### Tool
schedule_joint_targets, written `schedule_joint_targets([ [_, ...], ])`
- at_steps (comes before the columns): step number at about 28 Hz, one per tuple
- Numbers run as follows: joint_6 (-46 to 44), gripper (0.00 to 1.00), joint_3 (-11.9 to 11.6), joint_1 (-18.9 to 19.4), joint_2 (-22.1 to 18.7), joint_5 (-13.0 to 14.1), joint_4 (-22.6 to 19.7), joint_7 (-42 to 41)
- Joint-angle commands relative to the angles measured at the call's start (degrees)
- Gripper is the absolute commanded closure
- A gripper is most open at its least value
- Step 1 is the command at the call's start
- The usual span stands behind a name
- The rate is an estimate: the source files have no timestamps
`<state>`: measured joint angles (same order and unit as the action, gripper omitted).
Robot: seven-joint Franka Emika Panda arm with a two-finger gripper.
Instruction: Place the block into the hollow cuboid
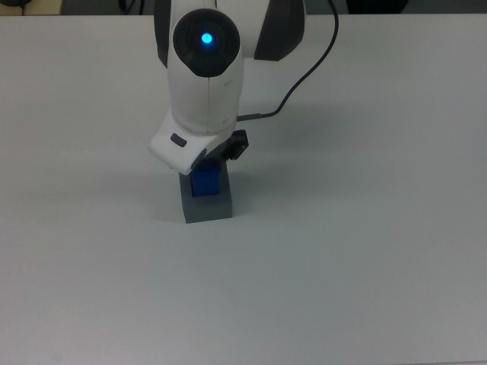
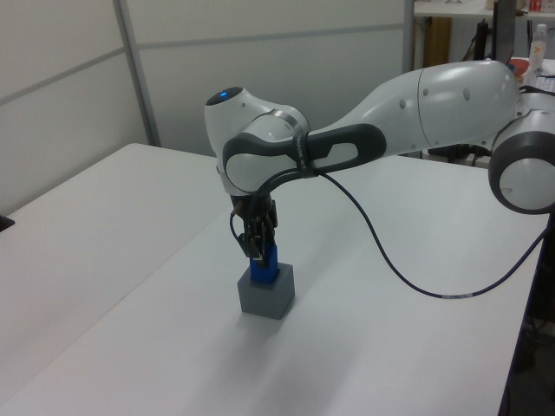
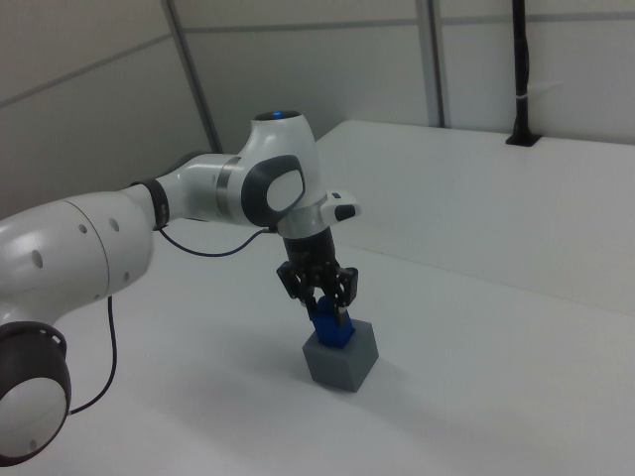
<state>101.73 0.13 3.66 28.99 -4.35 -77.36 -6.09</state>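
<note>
Gray and blue make up the whole count of loose things: one gray box (image 1: 205, 202) and one blue block (image 1: 205, 181), both on a single white table (image 1: 365, 251), with one white robot arm (image 2: 408, 113) reaching over them. The block stands upright in the recess in the top of the box, its lower end inside and its upper part rising above the rim, and the box sits flat on the table near the middle. The gripper (image 3: 327, 302) hangs straight above the box with its dark fingers (image 3: 344, 287) on either side of the block's upper part; they are closed on the block and hold it. One black cable (image 2: 390, 260) loops from the arm's wrist down toward the table on the left view's right. In the top view the arm's white housing with its one lit blue dot (image 1: 205, 37) covers most of the gripper and the far edge of the box, leaving only the near face of the block and the near part of the box in sight. The left view and the right view show what it hides: the fingers reaching down, the block's height above the box rim, and the box's side walls. The right view alone shows a dark post (image 3: 520, 79) standing at the table's far edge.
</note>
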Motion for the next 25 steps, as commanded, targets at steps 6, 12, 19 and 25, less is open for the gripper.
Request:
schedule_joint_targets([
  [6,1.2,0.31,0.2,-0.1,-1.0,-0.7,-2.4,2.5],
  [12,0.9,0.14,0.1,-0.4,-2.0,-0.4,-2.4,4.9],
  [19,-0.1,0.25,0.1,-0.5,-2.4,-0.4,-2.4,4.4],
  [25,-2.2,0.26,-0.2,-0.6,-3.7,-0.3,-2.4,3.9],
])
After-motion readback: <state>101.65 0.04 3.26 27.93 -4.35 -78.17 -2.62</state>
